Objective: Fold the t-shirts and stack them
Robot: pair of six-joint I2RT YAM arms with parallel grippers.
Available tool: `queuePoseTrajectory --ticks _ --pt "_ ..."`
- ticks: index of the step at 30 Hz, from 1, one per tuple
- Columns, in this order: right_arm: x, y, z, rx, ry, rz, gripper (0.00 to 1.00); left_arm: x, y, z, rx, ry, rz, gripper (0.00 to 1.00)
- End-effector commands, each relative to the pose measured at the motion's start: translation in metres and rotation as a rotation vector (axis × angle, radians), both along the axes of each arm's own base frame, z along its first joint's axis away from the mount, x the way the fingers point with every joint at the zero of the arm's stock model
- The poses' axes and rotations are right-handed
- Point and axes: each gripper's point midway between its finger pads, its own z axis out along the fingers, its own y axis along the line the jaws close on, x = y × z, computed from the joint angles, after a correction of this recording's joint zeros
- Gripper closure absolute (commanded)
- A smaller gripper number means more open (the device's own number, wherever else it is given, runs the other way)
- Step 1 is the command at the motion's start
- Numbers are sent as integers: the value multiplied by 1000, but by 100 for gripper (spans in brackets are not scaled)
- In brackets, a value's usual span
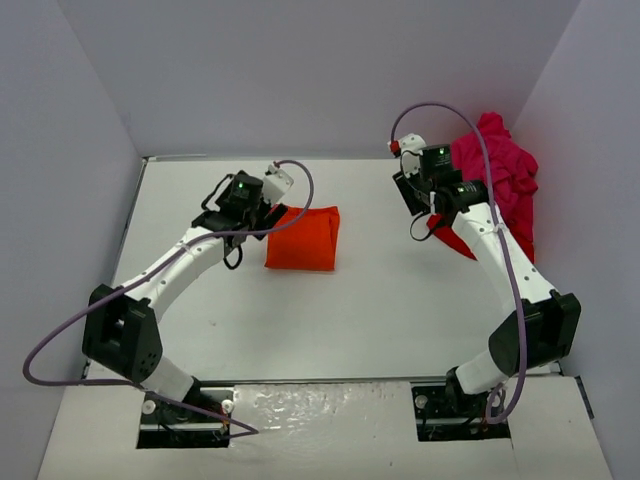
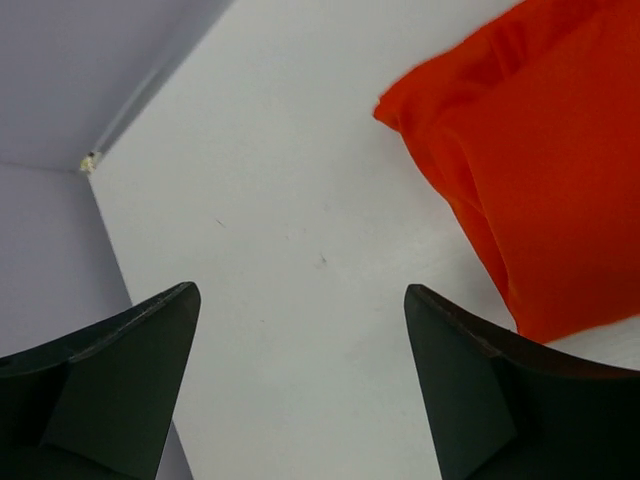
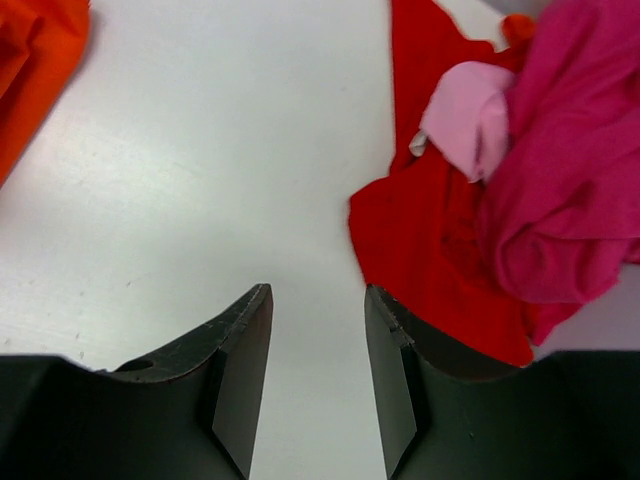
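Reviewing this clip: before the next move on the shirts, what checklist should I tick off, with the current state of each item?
1. ok: orange t-shirt is folded and lies flat on the table.
2. ok: left gripper is open with nothing between its fingers, beside the orange t-shirt.
3. ok: right gripper is open and empty, close to the red t-shirt.
4. not ok: the red t-shirt is not free to lift alone; the magenta t-shirt lies bunched over it.
5. cannot tell: whether more shirts hide under those two.
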Motion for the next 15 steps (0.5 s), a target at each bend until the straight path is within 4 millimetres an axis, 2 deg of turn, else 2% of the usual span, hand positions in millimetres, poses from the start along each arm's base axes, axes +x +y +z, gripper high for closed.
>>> queuePoseTrajectory --ticks 1,4,5,7,9,11,12,14,15 --pt "2 21 -18 87 21 90 60 -6 -17 4 -160 -64 -59 19" --pt "3 21 -31 70 61 90 55 -11 -32 -17 -178 23 -131 19" --pt "4 18 -32 61 63 83 55 -12 -40 -18 -208 62 -157 19" --pt "4 13 -32 51 62 70 55 -12 -57 -17 -290 157 -212 19" --pt "4 9 -30 53 56 55 55 -10 -76 -25 -440 293 -238 20" --pt "2 5 -28 55 51 49 54 3 -78 -26 -526 368 -223 19" --pt "0 3 -30 54 53 47 54 5 -81 -18 -579 396 -227 19" --pt "0 0 -29 50 48 41 53 5 -91 -31 -608 467 -252 21" --pt "-1 0 -30 49 50 40 53 4 -96 -32 -615 478 -278 27"
